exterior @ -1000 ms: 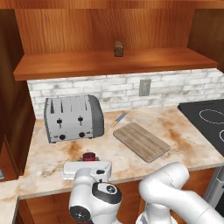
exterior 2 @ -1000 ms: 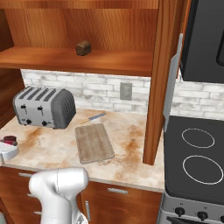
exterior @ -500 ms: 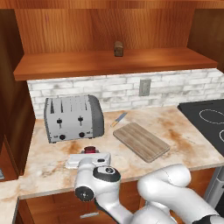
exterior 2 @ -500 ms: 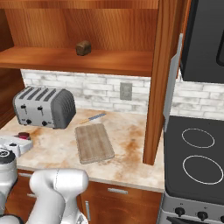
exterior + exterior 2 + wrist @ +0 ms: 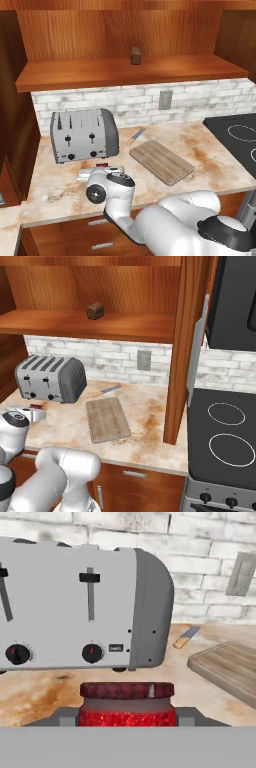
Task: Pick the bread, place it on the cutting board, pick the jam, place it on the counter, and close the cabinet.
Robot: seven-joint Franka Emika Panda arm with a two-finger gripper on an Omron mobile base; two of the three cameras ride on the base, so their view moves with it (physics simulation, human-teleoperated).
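My gripper point(image 5: 127, 718) is shut on the jam point(image 5: 127, 704), a red jar with a dark lid, held low over the counter point(image 5: 210, 155) just in front of the toaster point(image 5: 75, 602). The jam point(image 5: 102, 165) peeks out past my white wrist, also at the far left as the jam point(image 5: 36, 406). Whether the jar touches the counter I cannot tell. The bread point(image 5: 135, 55) sits on the shelf of the open cabinet point(image 5: 182, 346), seen as the bread point(image 5: 95, 310). The cutting board point(image 5: 161, 161) lies bare to the right, as the cutting board point(image 5: 106, 418).
A silver toaster point(image 5: 84, 134) stands against the brick wall. A small knife point(image 5: 136, 135) lies between it and the board. The black stove point(image 5: 225, 436) borders the counter on the right. The open cabinet door with its silver handle point(image 5: 197, 346) hangs over the counter's right end.
My hand has carried the jam away from the counter's front edge, back and to the right, closer to the toaster. Bread and board have stayed put.
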